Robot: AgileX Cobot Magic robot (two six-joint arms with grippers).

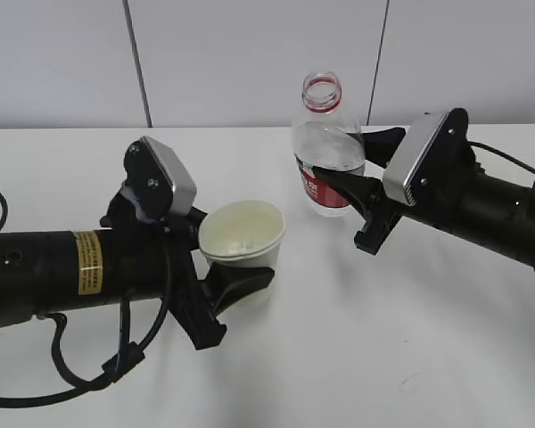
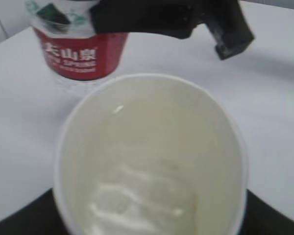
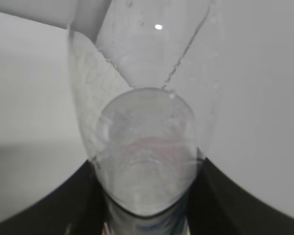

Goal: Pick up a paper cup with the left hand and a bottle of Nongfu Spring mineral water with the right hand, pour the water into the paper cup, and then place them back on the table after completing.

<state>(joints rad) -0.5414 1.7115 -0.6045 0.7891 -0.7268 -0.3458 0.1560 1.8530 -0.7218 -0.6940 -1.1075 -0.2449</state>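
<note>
The left hand, with its yellow sticker, has its gripper (image 1: 236, 259) shut on the white paper cup (image 1: 241, 234), one finger on each side. The cup fills the left wrist view (image 2: 152, 156) and holds clear water (image 2: 137, 200) at its bottom. The right hand's gripper (image 1: 352, 165) is shut on the Nongfu Spring bottle (image 1: 325, 143), which is held in the air, slightly tilted, uncapped, with a red label. The bottle is just right of and behind the cup, and apart from it. It shows in the left wrist view (image 2: 81, 51) and in the right wrist view (image 3: 147, 147) between the black fingers (image 3: 245, 205).
The white table (image 1: 383, 339) stretches around both arms. A grey panelled wall (image 1: 250, 53) stands behind it. The left arm's cable (image 1: 89, 374) loops over the table at the front left. The right hand's finger (image 2: 186, 19) crosses the top of the left wrist view.
</note>
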